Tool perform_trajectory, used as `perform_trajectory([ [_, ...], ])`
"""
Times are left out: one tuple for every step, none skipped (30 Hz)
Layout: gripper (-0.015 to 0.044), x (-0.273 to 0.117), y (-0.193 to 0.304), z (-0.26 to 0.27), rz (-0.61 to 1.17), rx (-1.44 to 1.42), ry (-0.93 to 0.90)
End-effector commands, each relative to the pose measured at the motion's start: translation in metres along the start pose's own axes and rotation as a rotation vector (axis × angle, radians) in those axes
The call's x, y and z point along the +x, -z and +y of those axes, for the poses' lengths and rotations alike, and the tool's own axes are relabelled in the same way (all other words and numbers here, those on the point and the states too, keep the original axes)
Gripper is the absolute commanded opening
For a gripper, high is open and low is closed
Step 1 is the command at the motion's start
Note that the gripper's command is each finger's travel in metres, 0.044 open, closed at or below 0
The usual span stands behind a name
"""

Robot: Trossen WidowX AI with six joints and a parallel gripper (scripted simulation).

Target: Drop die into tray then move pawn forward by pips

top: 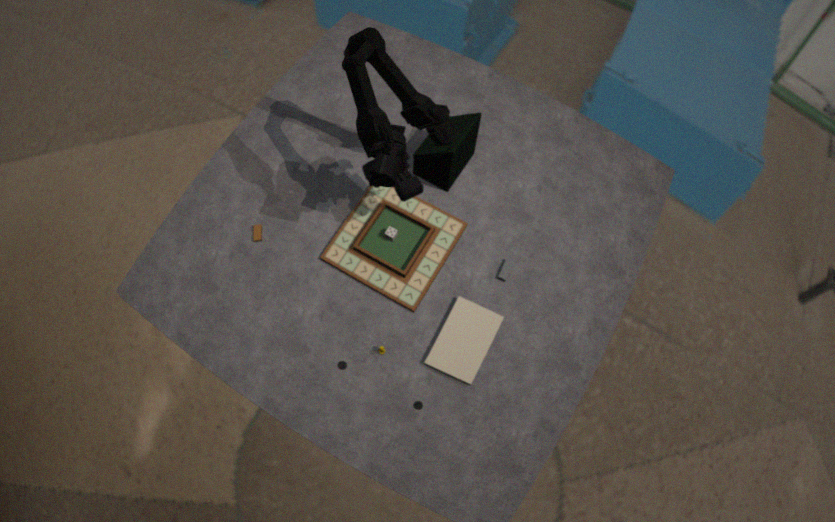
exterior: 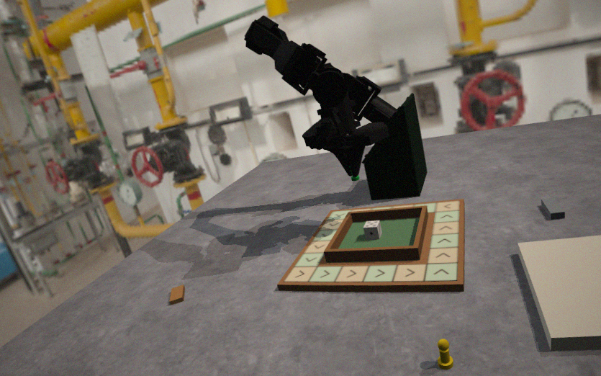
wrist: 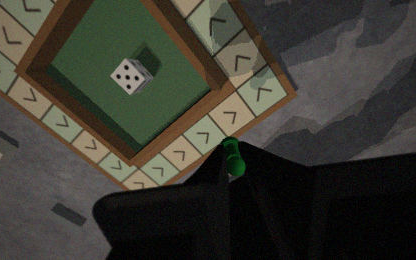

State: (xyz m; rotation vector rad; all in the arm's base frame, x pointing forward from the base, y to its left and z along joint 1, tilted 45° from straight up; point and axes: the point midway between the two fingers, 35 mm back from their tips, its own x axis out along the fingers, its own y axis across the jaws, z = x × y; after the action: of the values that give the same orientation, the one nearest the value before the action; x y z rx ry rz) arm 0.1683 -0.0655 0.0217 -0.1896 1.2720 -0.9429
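My gripper (exterior: 354,171) (wrist: 231,148) is shut on the green pawn (exterior: 355,178) (wrist: 235,163), whose round head shows between the fingertips in the wrist view. The pawn is held up in the air near the board's far edge; the arm hides it in the top view. The board (top: 410,295) (exterior: 368,286) (wrist: 91,145) has a ring of arrow squares around the dice tray (top: 379,262) (exterior: 372,254) (wrist: 189,47). The white die (top: 391,232) (exterior: 371,229) (wrist: 129,76) rests flat on the tray's green floor with five pips on top. No fingers touch it.
A yellow pawn (top: 381,349) (exterior: 444,359) stands in front of the board. A cream slab (top: 465,340) (exterior: 578,280) and a dark angled piece (top: 500,277) (exterior: 555,215) lie to the right. An orange-brown block (top: 257,233) (exterior: 177,294) lies left. The arm's dark base (exterior: 398,158) stands behind the board.
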Motion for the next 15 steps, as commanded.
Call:
perform_trajectory([
  [0.0,-0.019,-0.002,-0.002,-0.009,0.016,-0.005],
  [0.0,-0.024,-0.001,-0.003,-0.01,0.016,-0.003],
  [0.0,-0.028,-0.001,-0.004,-0.011,0.016,0.0],
  [0.0,-0.033,0.0,-0.005,-0.012,0.016,0.003],
  [0.0,-0.037,0.001,-0.006,-0.014,0.017,0.006],
  [0.0,-0.042,0.001,-0.008,-0.016,0.017,0.009],
  [0.0,-0.046,0.002,-0.009,-0.018,0.018,0.012],
  [0.0,-0.048,0.002,-0.01,-0.019,0.018,0.014],
  [0.0,-0.049,0.002,-0.011,-0.019,0.018,0.014],
  [0.0,-0.049,0.002,-0.011,-0.019,0.018,0.014],
  [0.0,-0.049,0.001,-0.01,-0.019,0.018,0.014],
  [0.0,-0.049,-0.001,-0.009,-0.019,0.018,0.013],
  [0.0,-0.049,-0.005,-0.006,-0.018,0.018,0.011],
  [0.0,-0.048,-0.01,-0.004,-0.017,0.018,0.008],
  [0.0,-0.048,-0.015,-0.001,-0.016,0.018,0.006],
])
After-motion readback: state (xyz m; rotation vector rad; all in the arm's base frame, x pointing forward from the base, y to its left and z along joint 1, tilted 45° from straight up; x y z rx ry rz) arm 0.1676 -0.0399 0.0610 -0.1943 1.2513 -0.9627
